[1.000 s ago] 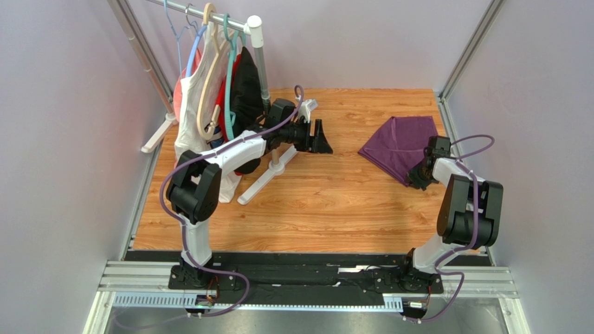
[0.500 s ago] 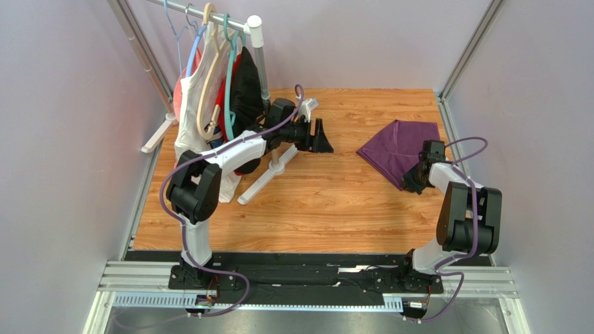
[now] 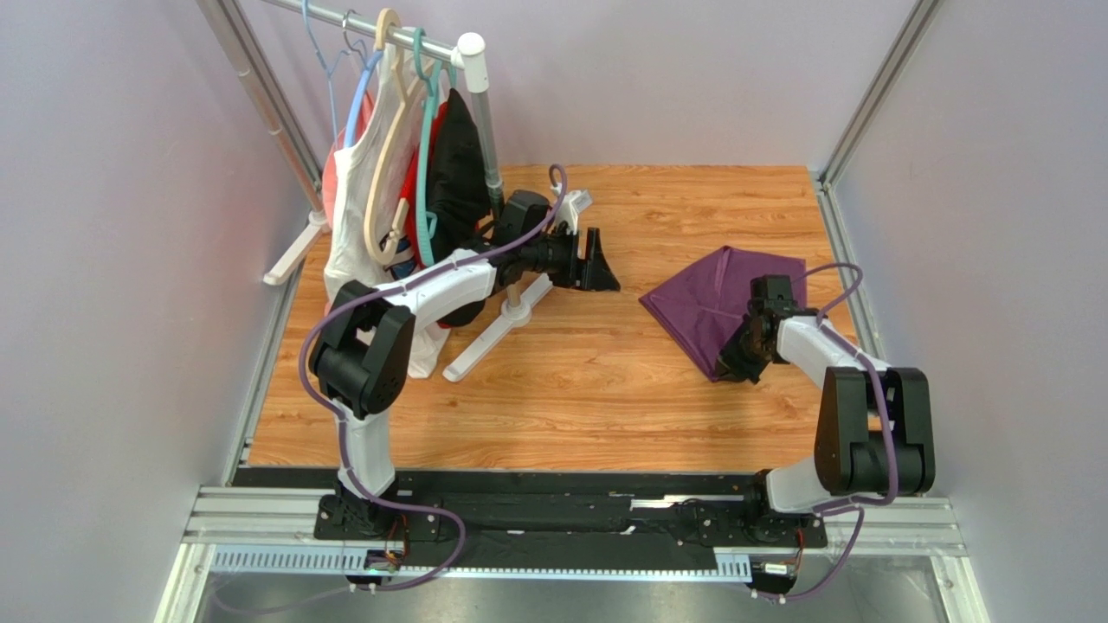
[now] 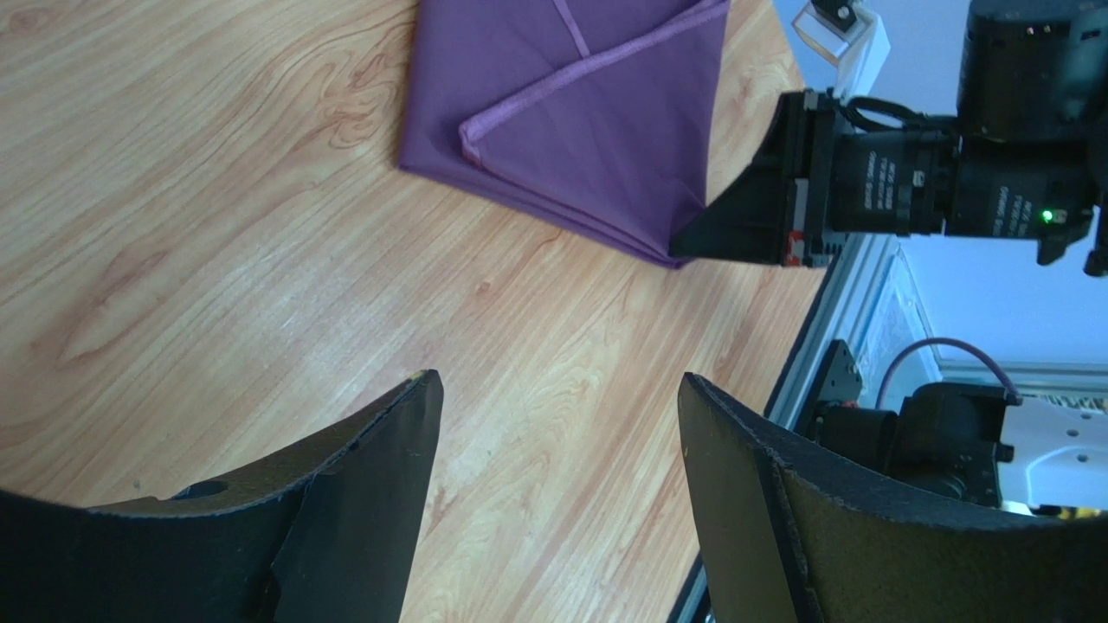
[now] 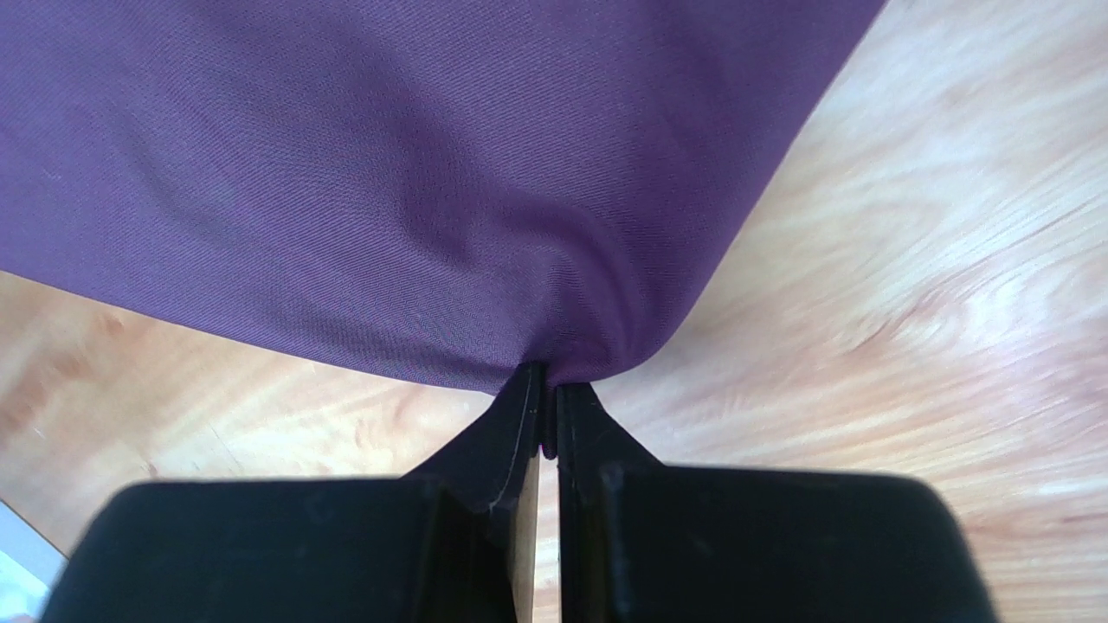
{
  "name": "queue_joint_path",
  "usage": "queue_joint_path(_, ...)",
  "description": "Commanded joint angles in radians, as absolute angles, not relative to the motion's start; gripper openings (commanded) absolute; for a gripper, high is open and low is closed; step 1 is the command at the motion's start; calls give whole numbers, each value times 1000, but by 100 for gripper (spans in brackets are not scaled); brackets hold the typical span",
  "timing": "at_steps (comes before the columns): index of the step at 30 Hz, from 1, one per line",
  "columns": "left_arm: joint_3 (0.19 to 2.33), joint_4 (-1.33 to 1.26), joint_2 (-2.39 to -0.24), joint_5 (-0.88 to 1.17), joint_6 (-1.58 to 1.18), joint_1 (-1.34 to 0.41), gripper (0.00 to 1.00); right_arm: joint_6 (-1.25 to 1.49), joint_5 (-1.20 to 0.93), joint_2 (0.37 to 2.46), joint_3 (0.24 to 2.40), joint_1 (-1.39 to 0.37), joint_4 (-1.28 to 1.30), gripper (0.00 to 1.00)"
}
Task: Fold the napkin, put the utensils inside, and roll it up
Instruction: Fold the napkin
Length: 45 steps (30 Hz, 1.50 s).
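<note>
Once clamped tight on the near corner of the napkin (image 3: 713, 296) with the right gripper (image 5: 546, 390), drags the cloth left, away from the right edge of the table (image 3: 585, 403) and toward the middle. Now lies folded over in a rough four-sided shape, right of centre, flat on the wood. Probably means easier reach for both arms in the folding. Left gripper (image 4: 557, 390): fingers apart, holding nothing, hovering over bare wood near the rack (image 3: 484, 117). No fork or spoon in view.
</note>
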State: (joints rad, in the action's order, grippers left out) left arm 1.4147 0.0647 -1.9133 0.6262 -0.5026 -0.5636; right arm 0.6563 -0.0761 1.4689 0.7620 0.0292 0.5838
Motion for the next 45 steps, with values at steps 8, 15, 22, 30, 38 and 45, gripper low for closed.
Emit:
queue_joint_path(8,1241,-61,-1810,572,-509,-577,76,650,-118,1398,644,-167,634,0)
queue_joint_path(15,1094,-107,-1708,503,-503,-578,76,702,-98,1309,580,-322,643,0)
queue_joint_path(22,876,-192,-1545,400,-505,-612,76,795,-68,1178,522,-434,646,0)
queue_joint_path(30,618,-326,-1399,243,-517,-730,76,870,-11,1048,450,-555,627,14)
queue_joint_path(38,552,-391,-1396,181,-551,-732,77,862,54,812,457,-580,681,63)
queue_joint_path(45,537,-503,-1440,190,-591,-732,78,877,90,660,437,-583,756,64)
